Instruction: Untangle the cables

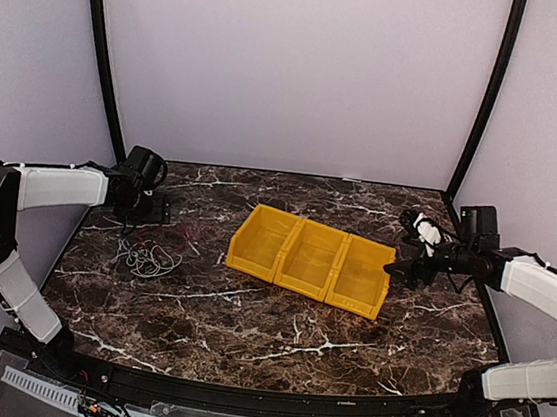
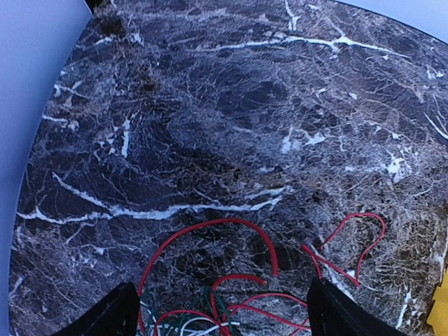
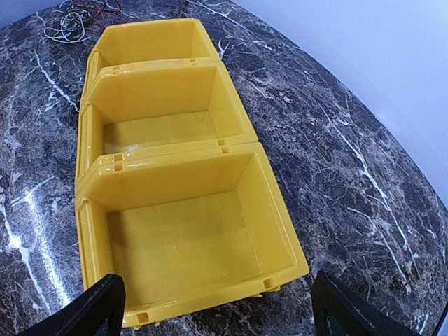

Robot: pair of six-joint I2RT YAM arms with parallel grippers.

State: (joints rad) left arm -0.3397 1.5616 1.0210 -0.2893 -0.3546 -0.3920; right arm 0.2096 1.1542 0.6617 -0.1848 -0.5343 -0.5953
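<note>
The cables lie in a loose tangle on the marble table left of the bins: a white-grey bundle [image 1: 150, 257] with thin red strands [image 1: 187, 235] beside it. The left wrist view shows red cable loops [image 2: 234, 225] on the marble, with white [image 2: 189, 323] and dark green strands [image 2: 218, 302] crossing low between the fingers. My left gripper [image 2: 224, 316] hangs open just above the tangle's far edge, holding nothing. My right gripper [image 3: 220, 311] is open over the near end of the yellow bins, also holding nothing. The tangle [image 3: 70, 21] appears far off in the right wrist view.
Three joined yellow bins [image 1: 310, 259] sit at the table's middle, all with nothing inside [image 3: 175, 238]. My left gripper [image 1: 150, 210] is near the back left; my right gripper [image 1: 393, 270] is by the bins' right end. A flat wall closes the back.
</note>
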